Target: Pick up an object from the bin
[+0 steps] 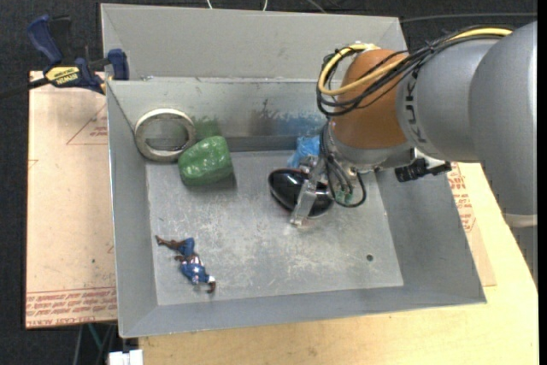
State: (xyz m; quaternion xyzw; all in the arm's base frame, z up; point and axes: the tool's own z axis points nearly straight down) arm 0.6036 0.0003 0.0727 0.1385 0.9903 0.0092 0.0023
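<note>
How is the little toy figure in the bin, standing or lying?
Lying: the toy figure sprawls flat on the bin floor, front left.

Black object (285, 183): glossy, rounded, oval in outline, dark all over. It lies on the floor of the bin (256, 261), directly at the gripper (305, 206), which overlaps its right-hand part in the view. Its other end projects clear toward the view's left.

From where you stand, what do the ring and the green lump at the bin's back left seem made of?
The ring looks like a silvery tape roll or metal: pale, smooth, faintly shiny. The green lump seems plastic or rubber, matte and bumpy like a toy pepper.
</note>
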